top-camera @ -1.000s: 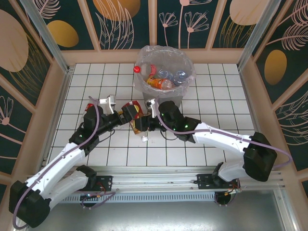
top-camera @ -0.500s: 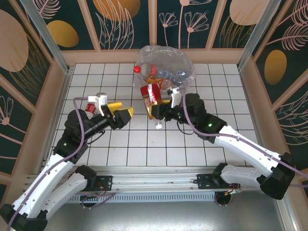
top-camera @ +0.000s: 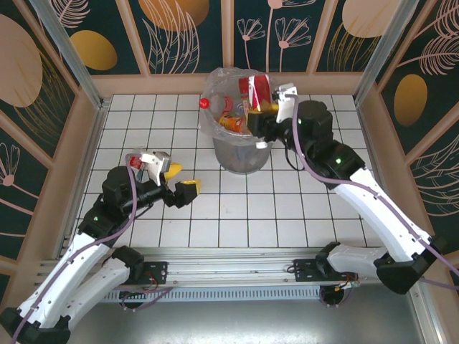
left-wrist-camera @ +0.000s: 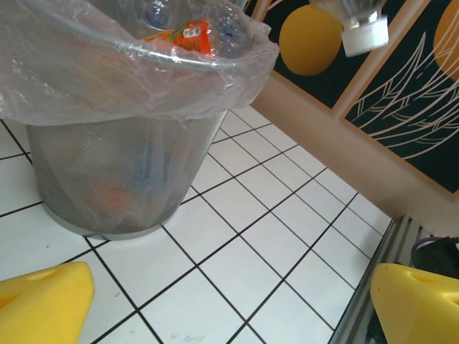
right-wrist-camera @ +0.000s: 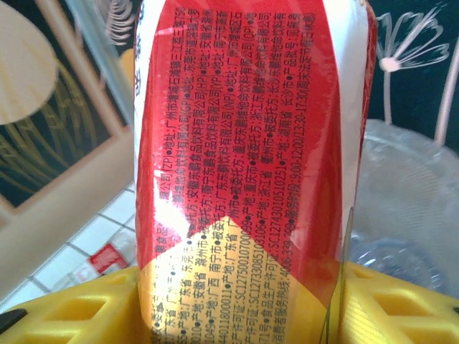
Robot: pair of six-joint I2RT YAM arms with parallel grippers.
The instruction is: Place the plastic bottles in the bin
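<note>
I'm working in a staged robot test cell rather than a real room. A white tiled tabletop (top-camera: 323,208) is boxed in by wood-framed panels (top-camera: 186,36) printed with gold leaves and flowers. Aluminium posts (top-camera: 68,54) stand at the corners, and a metal rail (top-camera: 237,259) along the near edge carries both arm bases.

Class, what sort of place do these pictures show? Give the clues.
Likely a robot test booth, not a home: a white gridded table, painted leaf-print panels walling it in, and a metal rail carrying two robot arms.
</note>
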